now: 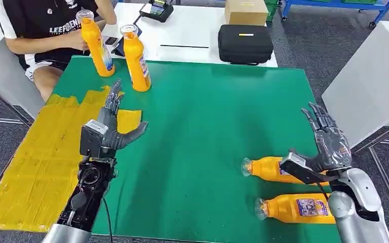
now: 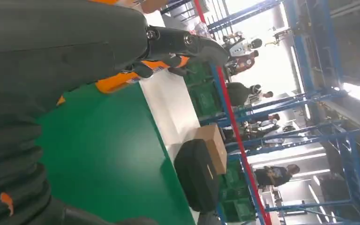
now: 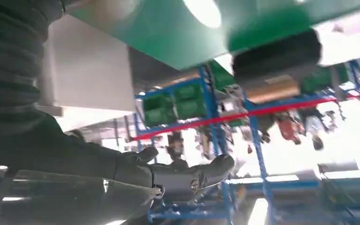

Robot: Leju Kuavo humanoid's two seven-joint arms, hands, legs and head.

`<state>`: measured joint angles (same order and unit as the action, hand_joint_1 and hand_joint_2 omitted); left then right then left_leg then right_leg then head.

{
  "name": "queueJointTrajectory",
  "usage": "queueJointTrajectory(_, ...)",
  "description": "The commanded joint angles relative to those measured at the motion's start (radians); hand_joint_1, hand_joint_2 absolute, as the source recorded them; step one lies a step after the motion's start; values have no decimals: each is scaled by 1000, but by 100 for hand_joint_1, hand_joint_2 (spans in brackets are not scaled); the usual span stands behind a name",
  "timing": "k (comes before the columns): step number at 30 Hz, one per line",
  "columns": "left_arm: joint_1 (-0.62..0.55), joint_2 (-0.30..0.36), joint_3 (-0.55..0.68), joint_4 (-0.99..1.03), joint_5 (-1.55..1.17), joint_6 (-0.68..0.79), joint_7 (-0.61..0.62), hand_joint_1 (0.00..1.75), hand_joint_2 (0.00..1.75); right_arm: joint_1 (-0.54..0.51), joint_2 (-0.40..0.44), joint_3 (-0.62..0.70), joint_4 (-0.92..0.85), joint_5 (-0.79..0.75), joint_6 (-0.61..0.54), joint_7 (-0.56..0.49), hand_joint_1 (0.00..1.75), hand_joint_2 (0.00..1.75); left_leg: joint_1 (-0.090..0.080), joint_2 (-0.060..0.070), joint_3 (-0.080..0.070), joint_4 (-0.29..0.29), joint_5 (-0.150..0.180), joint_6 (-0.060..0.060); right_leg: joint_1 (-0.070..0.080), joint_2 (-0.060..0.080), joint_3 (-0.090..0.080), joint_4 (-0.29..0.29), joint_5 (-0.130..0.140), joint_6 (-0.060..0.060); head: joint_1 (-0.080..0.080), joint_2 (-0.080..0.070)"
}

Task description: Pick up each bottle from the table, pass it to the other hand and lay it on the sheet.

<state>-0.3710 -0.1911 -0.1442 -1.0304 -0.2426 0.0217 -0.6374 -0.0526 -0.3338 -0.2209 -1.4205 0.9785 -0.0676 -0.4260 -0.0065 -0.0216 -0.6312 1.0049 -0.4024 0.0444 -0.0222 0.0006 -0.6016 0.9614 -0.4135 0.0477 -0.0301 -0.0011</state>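
Two orange bottles stand upright at the far left of the green table (image 1: 207, 111): one (image 1: 95, 44) by a seated person, the other (image 1: 137, 59) just right of it. Two more lie on their sides at the near right, one (image 1: 266, 168) partly behind my right hand, one (image 1: 296, 208) closer to the table's front edge. My left hand (image 1: 112, 126) hovers open over the yellow sheet's (image 1: 35, 162) right edge, fingers pointing away. My right hand (image 1: 326, 142) is open, fingers spread, just above and beside the farther lying bottle. An upright bottle (image 2: 117, 80) peeks behind my left hand (image 2: 75, 51).
A person in a black shirt (image 1: 40, 25) sits at the far left corner, a hand near the upright bottles. A black case (image 1: 245, 44) and cardboard box (image 1: 246, 11) rest on the white table behind. A white cabinet (image 1: 372, 81) stands to the right.
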Motion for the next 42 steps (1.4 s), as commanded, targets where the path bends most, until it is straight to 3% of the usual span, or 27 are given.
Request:
queueJointTrajectory(1,-31,28,39,61,0,6,5,0,175,10,38,25,-42,-10,29,-39,0,175,0,4,6,-1,-2,-2,1,2,6,-1,-1,-2,0,0)
queueJointTrajectory(7,-24,31,49,54,0,15,5,0,175,53,24,55,-87,-28,61,-53,0,175,0,4,7,-1,-3,-3,0,2,7,-1,-2,-3,0,0)
queueJointTrajectory(13,-27,31,57,58,2,6,6,0,175,116,-40,60,26,48,189,43,0,175,0,2,8,-1,-3,-3,0,0,9,-2,-2,-3,0,0)
queueJointTrajectory(27,-44,29,46,77,0,0,12,0,175,134,-18,28,93,90,225,76,0,175,0,2,4,-1,-2,-2,0,1,5,-2,-1,-2,0,0)
queueJointTrajectory(35,-55,17,49,106,8,-4,15,0,175,73,-26,-33,189,110,197,81,0,175,0,3,5,-1,-2,-2,0,1,5,-2,0,-2,0,0)
queueJointTrajectory(42,-62,10,51,113,7,-7,15,0,175,87,-15,-55,191,143,174,116,0,175,0,3,7,-1,-2,-3,0,1,7,-2,-1,-3,0,0)
